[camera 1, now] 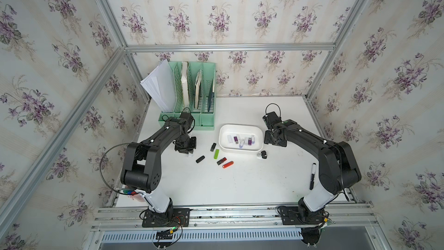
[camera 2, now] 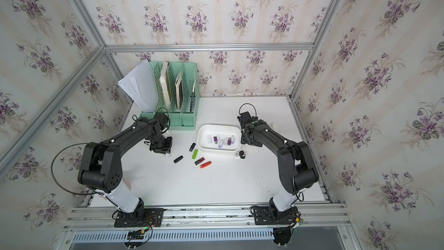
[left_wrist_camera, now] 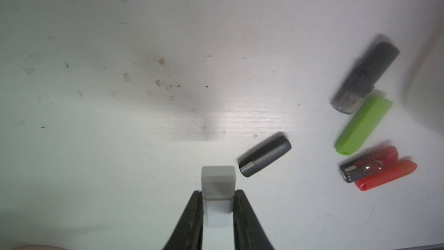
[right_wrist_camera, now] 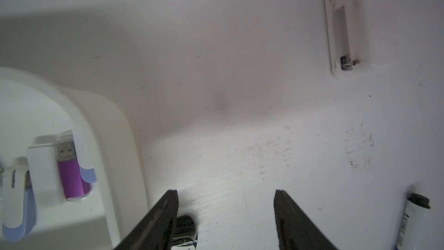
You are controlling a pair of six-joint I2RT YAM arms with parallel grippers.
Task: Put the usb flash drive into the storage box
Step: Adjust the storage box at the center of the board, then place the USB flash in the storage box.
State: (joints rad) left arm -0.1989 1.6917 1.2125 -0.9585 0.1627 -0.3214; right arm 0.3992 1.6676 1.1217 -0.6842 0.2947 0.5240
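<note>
The white counter (camera 1: pixel 240 183) carries everything. At its far edge stands a mint-green file organizer (camera 1: pixel 206 121) with papers and books in its slots. The left arm (camera 1: pixel 153 140) reaches over the counter in front of the organizer. The right arm (camera 1: pixel 310 138) reaches toward the far right part.

The storage box (camera 1: pixel 240 126), a shallow white tub, sits between the two arms and nearer the right one. Several white and purple flash drives (camera 1: pixel 242 140) lie inside it. A black-and-white marker (camera 1: pixel 312 175) lies on the counter by the right arm.

The left jaws pinch a white USB flash drive (left_wrist_camera: pixel 218 179) by its sides, well apart from the box. It is held clear of the counter.

The right jaws stand spread and hold nothing, just beside the box's end wall, with a black-and-silver drive (right_wrist_camera: pixel 186 232) next to one finger.

Loose between the left jaws and the box lie:
- a black capped drive (left_wrist_camera: pixel 264 153)
- a dark grey drive (left_wrist_camera: pixel 365 75)
- a green drive (left_wrist_camera: pixel 364 125)
- a red swivel drive (left_wrist_camera: pixel 367 164)
- an orange-red drive (left_wrist_camera: pixel 386 175)
</note>
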